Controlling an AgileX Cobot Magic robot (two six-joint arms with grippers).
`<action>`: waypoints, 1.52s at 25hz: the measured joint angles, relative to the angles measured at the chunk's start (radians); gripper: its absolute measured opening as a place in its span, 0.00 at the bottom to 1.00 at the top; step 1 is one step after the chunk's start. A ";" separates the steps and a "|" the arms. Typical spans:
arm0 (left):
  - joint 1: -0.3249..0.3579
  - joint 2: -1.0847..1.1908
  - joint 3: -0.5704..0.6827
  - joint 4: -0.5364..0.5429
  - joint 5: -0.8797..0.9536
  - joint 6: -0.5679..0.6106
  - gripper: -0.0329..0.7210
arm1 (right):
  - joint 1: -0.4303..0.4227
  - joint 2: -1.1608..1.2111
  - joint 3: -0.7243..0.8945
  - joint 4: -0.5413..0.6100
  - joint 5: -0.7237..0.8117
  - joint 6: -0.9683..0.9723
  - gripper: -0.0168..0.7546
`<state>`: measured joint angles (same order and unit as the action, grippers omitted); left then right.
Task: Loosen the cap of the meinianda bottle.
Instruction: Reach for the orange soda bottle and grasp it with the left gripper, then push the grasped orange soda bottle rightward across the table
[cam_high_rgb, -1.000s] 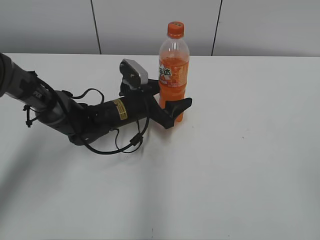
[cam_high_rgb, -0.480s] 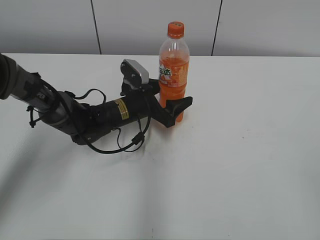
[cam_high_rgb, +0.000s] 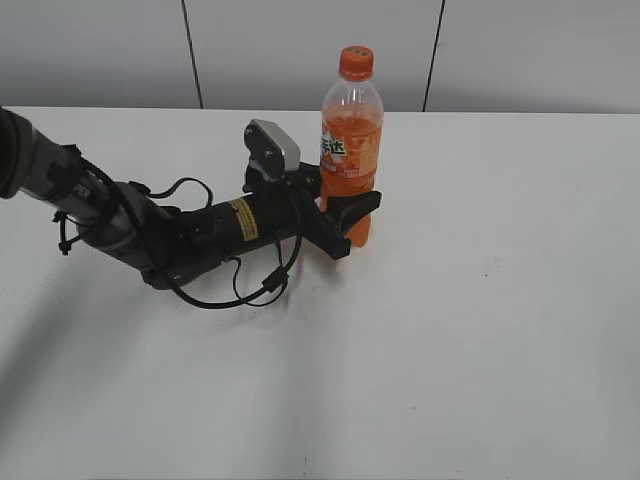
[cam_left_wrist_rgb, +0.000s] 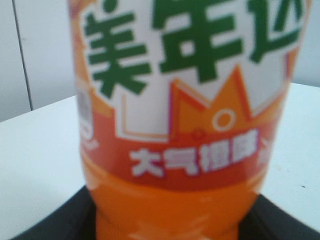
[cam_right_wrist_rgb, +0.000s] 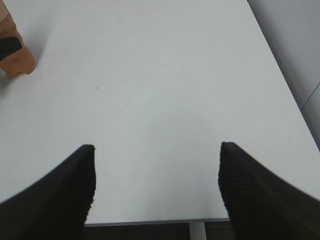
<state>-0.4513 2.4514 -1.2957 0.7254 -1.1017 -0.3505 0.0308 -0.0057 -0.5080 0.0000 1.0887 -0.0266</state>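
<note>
The meinianda bottle (cam_high_rgb: 350, 150) stands upright at the back middle of the white table (cam_high_rgb: 480, 330). Its orange cap (cam_high_rgb: 356, 62) is on top, with nothing touching it. My left gripper (cam_high_rgb: 352, 215) is shut on the bottle's lower body, one black finger on each side. In the left wrist view the bottle's label (cam_left_wrist_rgb: 185, 125) fills the frame, and the fingers (cam_left_wrist_rgb: 170, 225) show at the bottom corners. My right gripper (cam_right_wrist_rgb: 156, 175) is open and empty over the table's edge, far from the bottle, and does not show in the exterior view. The bottle's base (cam_right_wrist_rgb: 15, 62) shows at the right wrist view's top left.
The left arm (cam_high_rgb: 200, 235) lies low across the table's left half, with a loose cable loop (cam_high_rgb: 250, 290) beside it. A grey panelled wall (cam_high_rgb: 300, 50) runs behind the table. The table's edge (cam_right_wrist_rgb: 150, 220) is just under the right gripper.
The left gripper and the bottle have shifted slightly to the right together. The fingers sit tighter on the bottle's lower body.
</note>
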 joint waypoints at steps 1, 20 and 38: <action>0.000 0.000 0.000 0.004 -0.002 0.000 0.56 | 0.000 0.000 0.000 0.000 0.000 0.000 0.77; 0.104 -0.218 0.152 0.429 -0.051 -0.118 0.56 | 0.000 0.000 0.000 0.000 0.000 0.000 0.77; 0.009 -0.185 0.277 0.383 -0.046 -0.124 0.56 | 0.000 0.000 0.000 0.000 0.000 0.000 0.77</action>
<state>-0.4422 2.2665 -1.0182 1.1080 -1.1478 -0.4747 0.0308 -0.0057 -0.5080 0.0000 1.0887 -0.0266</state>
